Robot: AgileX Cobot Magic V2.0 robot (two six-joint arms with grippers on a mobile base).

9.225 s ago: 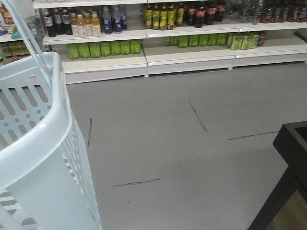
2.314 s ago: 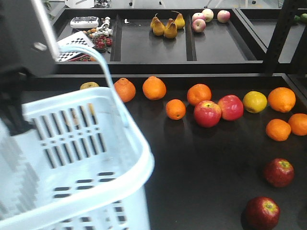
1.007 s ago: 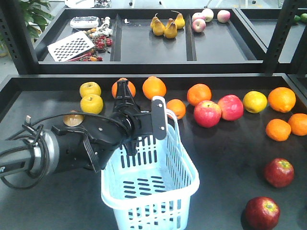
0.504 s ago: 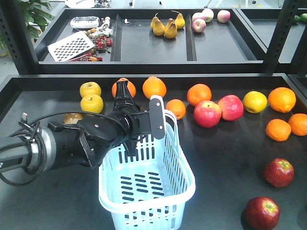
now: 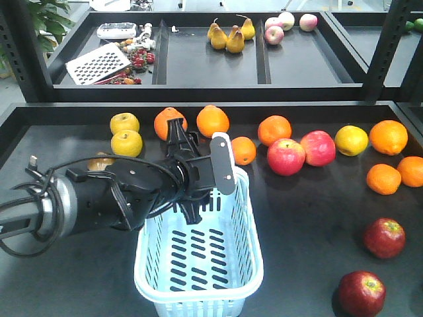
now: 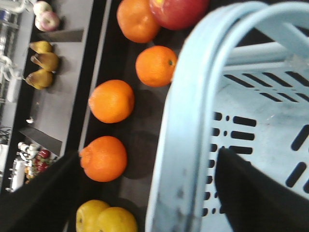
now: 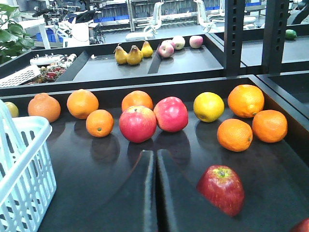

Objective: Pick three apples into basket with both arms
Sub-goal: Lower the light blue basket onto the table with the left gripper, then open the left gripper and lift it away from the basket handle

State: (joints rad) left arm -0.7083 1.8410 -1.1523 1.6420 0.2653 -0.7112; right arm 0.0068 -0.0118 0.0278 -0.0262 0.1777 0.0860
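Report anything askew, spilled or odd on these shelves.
Little stands out. In the back left compartment a white perforated panel lies slanted among scattered small red items, too small to identify. The basket stands level and empty, with the left gripper open astride its far rim.

Black display table [image 5: 310,218], raised black shelf tray behind [image 5: 211,66], perforated dark uprights [image 5: 385,46], leafy plant at left [image 5: 46,16].

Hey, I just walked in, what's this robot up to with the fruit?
The left gripper has its jaws spread across the far rim of the pale blue slotted plastic basket, which sits empty on the black fruit table. The right gripper, jaws shut, hovers near a dark maroon-red apple.
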